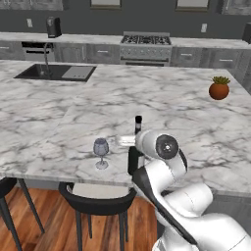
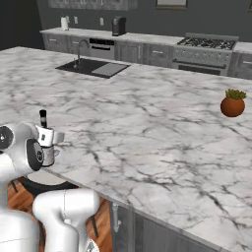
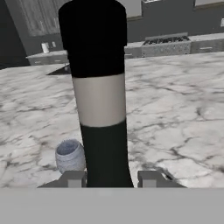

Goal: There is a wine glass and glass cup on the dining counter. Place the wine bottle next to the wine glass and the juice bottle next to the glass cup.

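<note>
My gripper (image 3: 111, 178) is shut on the wine bottle (image 3: 103, 100), a tall dark bottle with a black cap and a pale grey label. It stands upright near the front edge of the dining counter (image 1: 59, 122). The wine glass (image 1: 101, 152) stands just left of the wine bottle (image 1: 134, 159), a short gap apart. In the hand view the wine glass (image 3: 70, 155) sits low beside the bottle. From the right base the gripper (image 2: 47, 138) clasps the wine bottle (image 2: 43, 118) below its neck. Whether the bottle's base touches the marble I cannot tell. The glass cup and juice bottle are out of view.
A round orange pot with a green plant (image 1: 219, 88) sits at the counter's far right. A dark sink (image 1: 54, 72) is set into the far left. Black stools (image 1: 98, 201) stand below the front edge, and a stove (image 1: 145, 40) lines the back wall.
</note>
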Available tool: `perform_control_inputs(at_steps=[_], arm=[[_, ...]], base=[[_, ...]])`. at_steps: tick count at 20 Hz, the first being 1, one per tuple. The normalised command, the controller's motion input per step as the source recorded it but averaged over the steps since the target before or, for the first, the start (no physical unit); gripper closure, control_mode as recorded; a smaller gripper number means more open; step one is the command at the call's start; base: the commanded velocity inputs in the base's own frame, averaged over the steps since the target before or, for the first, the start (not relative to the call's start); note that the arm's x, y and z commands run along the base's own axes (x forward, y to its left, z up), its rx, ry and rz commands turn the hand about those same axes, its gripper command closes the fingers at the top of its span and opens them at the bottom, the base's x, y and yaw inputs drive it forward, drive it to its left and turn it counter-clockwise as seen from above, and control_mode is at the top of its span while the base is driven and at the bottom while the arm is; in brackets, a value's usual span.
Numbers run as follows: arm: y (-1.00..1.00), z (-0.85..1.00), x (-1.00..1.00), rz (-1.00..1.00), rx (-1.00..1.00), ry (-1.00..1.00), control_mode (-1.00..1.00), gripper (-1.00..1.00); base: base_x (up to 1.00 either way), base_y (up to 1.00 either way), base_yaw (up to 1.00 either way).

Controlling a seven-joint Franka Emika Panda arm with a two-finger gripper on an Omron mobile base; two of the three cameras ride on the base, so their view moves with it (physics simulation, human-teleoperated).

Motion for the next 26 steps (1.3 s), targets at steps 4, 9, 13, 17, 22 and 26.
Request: perform_control_inputs(at_steps=[4, 9, 13, 17, 22, 26], arm=[[-0.16, -0.08, 0.35, 0.24, 0.0, 0.18, -1.0, 1.0], [-0.01, -0.2, 0.38, 0.17, 0.0, 0.06, -1.0, 1.0], [0.0, -0.2, 0.35, 0.15, 0.0, -0.02, -1.0, 1.0], [0.0, -0.22, 0.3, 0.13, 0.0, -0.06, -1.0, 1.0], [0.0, -0.15, 0.29, 0.1, 0.01, 0.0, -1.0, 1.0], [0.0, -0.1, 0.26, 0.1, 0.03, 0.0, -1.0, 1.0]], base=[[0.0, 0.0, 0.0], [0.0, 0.0, 0.0], [0.0, 0.0, 0.0], [0.0, 0.0, 0.0], [0.0, 0.0, 0.0], [0.0, 0.0, 0.0]])
